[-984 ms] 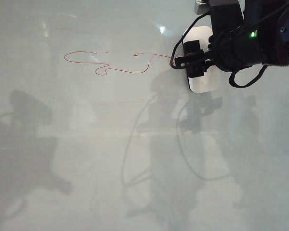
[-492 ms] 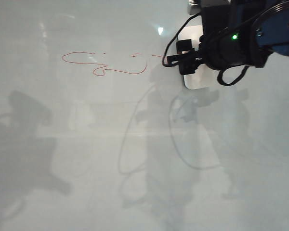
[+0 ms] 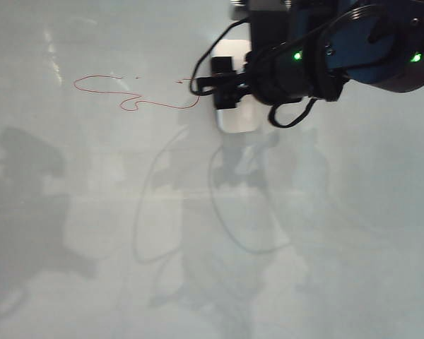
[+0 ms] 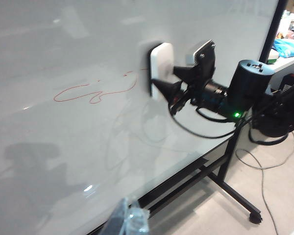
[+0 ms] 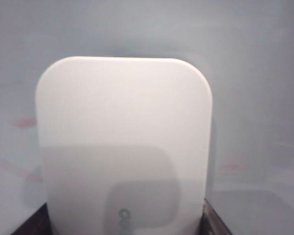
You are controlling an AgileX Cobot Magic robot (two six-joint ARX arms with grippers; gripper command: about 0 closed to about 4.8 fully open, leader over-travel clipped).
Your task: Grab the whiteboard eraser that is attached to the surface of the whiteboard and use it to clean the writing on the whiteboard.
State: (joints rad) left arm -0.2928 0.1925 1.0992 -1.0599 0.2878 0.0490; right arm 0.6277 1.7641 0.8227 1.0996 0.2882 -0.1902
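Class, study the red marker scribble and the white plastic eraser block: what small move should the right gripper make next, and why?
Probably slide left along the glossy whiteboard. The right gripper holds the white rounded plastic eraser block flat against the board at the red marker scribble's right end, with the line left of it unwiped. The left gripper hangs clear.

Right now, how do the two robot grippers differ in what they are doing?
The right gripper is closed on the whiteboard eraser and presses it to the whiteboard beside the red writing; the left gripper holds nothing. The right gripper is at the board; the left gripper hangs back from it, only its tips showing at the edge of its own camera view. Both face the same board.
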